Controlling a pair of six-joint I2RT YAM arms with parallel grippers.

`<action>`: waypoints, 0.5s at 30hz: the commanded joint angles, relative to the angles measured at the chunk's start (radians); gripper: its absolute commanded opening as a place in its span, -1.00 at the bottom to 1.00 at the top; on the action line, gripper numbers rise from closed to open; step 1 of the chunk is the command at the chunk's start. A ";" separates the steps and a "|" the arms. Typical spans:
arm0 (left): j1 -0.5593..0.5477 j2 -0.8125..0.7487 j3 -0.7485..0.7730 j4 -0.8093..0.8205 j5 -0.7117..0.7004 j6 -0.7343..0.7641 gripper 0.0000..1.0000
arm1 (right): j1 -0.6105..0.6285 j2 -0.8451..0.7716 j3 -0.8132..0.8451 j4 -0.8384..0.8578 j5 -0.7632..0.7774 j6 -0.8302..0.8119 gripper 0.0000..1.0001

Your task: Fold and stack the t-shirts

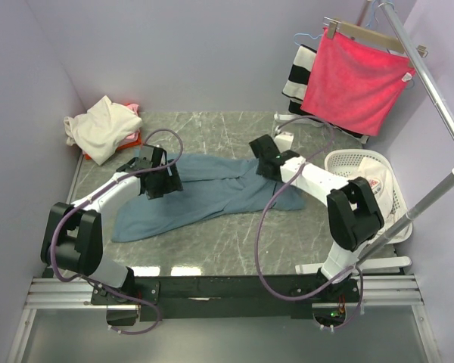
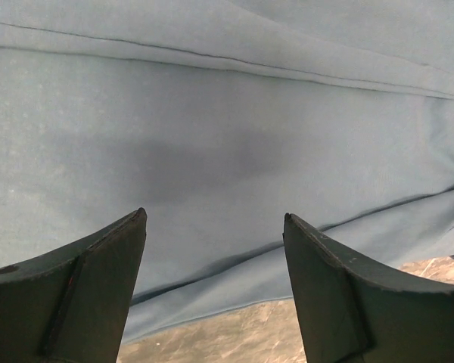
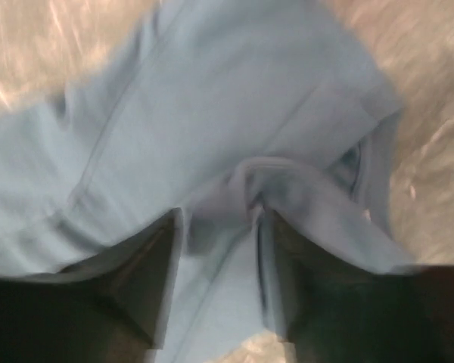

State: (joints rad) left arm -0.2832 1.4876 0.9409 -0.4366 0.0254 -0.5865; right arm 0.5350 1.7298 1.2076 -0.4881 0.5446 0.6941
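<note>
A dusty blue-grey t-shirt lies spread across the marble table, running from lower left to upper right. My left gripper hovers open over its left part; in the left wrist view the open gripper stands just above flat cloth near a hem. My right gripper is above the shirt's right part. In the blurred right wrist view its jaws stand apart, and a raised fold of the shirt bunches against the right finger. A cream t-shirt is heaped over a pink/red one at the back left.
A white laundry basket stands at the right, with white cloth inside. Behind it a bright pink-red towel hangs from a rack, next to a black-and-white striped cloth. A small white object sits by the rack's foot.
</note>
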 commanded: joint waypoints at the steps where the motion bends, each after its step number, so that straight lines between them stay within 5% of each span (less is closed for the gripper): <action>1: -0.004 -0.030 0.007 -0.007 -0.022 0.008 0.57 | -0.033 -0.044 0.060 0.026 0.055 -0.079 0.43; 6: -0.004 -0.026 0.004 -0.002 -0.022 0.005 0.57 | -0.026 -0.174 0.001 -0.007 -0.076 -0.104 0.55; 15: -0.004 -0.012 0.001 0.012 -0.022 0.004 0.58 | 0.111 -0.148 -0.019 -0.102 -0.147 -0.021 0.49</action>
State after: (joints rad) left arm -0.2832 1.4876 0.9409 -0.4377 0.0132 -0.5873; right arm 0.5858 1.5738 1.2053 -0.5442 0.4194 0.6304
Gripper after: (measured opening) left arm 0.788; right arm 0.756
